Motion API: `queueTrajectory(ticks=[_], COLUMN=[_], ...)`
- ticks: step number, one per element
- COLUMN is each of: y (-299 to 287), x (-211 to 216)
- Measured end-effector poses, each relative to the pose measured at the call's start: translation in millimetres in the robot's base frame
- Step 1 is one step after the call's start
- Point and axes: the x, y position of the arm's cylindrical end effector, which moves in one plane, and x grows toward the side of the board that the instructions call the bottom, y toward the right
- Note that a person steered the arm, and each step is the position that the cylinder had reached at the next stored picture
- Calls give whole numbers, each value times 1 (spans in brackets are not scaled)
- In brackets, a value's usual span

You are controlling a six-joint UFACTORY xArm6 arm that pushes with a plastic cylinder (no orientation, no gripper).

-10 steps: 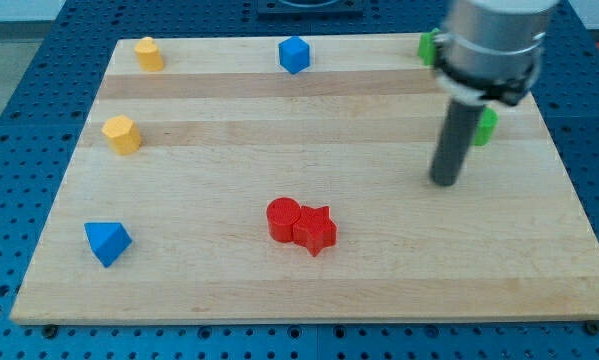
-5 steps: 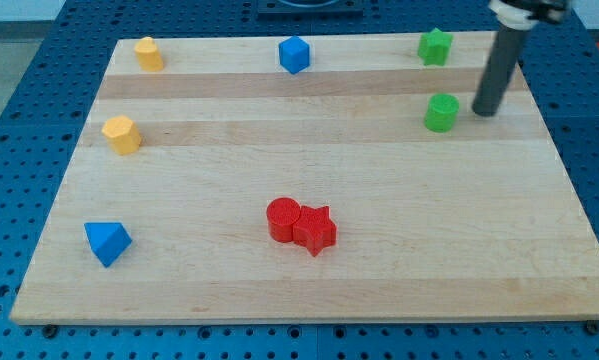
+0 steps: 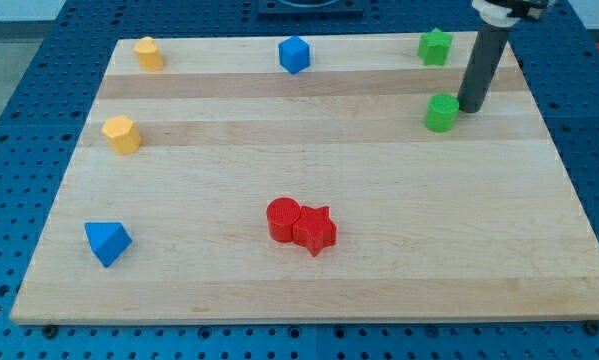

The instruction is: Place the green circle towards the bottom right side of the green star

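Green circle [image 3: 441, 113] sits touching my tip [image 3: 470, 108] on its left, green star [image 3: 435, 46] up-left, rod's upper part cut off, grasping nothing.

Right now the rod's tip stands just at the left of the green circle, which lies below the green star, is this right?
Not quite: my tip stands just at the view's right of the green circle, not its left. The camera view shows this. The circle does lie below the green star.

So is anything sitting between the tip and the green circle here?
Nothing visible. My tip is right beside the green circle, on its right in the view, with no block between. The green star sits above them.
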Motion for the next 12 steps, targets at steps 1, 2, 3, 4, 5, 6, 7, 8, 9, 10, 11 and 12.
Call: queueTrajectory(ticks=[1,2,3,4,5,6,7,8,9,10,11,12], y=[18,-9,-46,-55,-51,-51,-51,-51,-26,-19,-19,-18], x=[42,68,75,55,3,-31,-32,-17,-9,-30,-50,-45])
